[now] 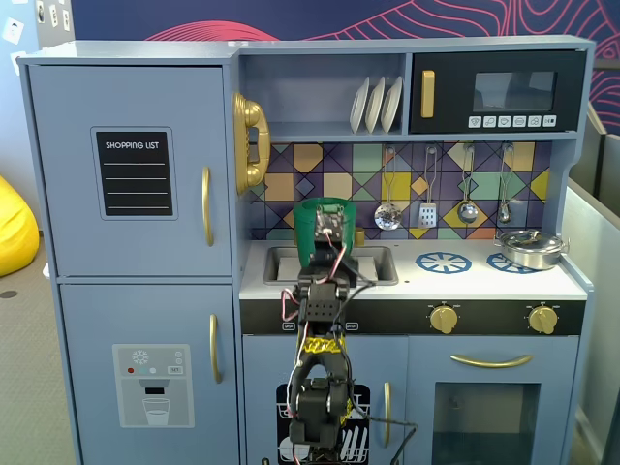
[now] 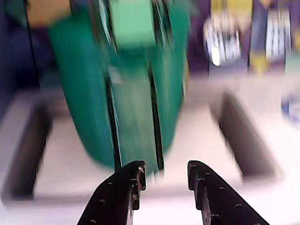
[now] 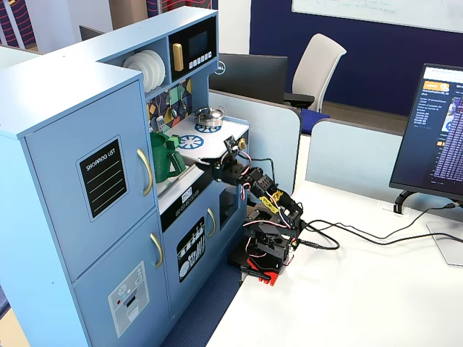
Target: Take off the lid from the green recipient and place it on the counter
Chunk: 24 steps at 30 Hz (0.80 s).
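Note:
The green recipient (image 1: 324, 225) stands upright in the sink (image 1: 376, 263) of the toy kitchen. In the wrist view it (image 2: 93, 93) is blurred and fills the upper left, its handle strip facing me. It also shows in a fixed view (image 3: 163, 159). I cannot make out a separate lid on it; its top rim looks like an open ring in a fixed view. My gripper (image 2: 165, 171) is open and empty, just in front of the recipient's base and not touching it. From the side my gripper (image 3: 202, 165) reaches over the counter edge toward the handle.
A silver pot (image 1: 529, 248) sits on the right burner of the white counter (image 1: 426, 281). Utensils hang on the tiled back wall (image 1: 426, 184). The sink's side walls (image 2: 243, 140) flank the recipient. The arm's base (image 3: 262, 253) stands on the white desk.

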Each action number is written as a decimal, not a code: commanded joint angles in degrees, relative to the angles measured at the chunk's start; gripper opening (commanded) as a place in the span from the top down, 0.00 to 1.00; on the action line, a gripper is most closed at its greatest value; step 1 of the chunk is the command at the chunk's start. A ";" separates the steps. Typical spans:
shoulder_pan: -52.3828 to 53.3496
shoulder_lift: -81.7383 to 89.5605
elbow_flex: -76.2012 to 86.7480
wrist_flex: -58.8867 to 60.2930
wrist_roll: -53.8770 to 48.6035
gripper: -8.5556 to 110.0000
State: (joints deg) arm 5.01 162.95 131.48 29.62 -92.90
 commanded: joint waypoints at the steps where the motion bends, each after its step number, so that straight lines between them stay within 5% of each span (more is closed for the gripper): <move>1: -0.44 -3.69 -7.12 -6.24 0.00 0.81; 6: 0.09 -6.06 -7.82 -9.84 -1.76 0.61; 10: 1.14 -7.38 -8.61 -11.07 -1.14 0.55; 24: 2.55 -17.75 -11.51 -21.97 -2.11 0.56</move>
State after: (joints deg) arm 7.65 147.66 124.80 10.55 -94.48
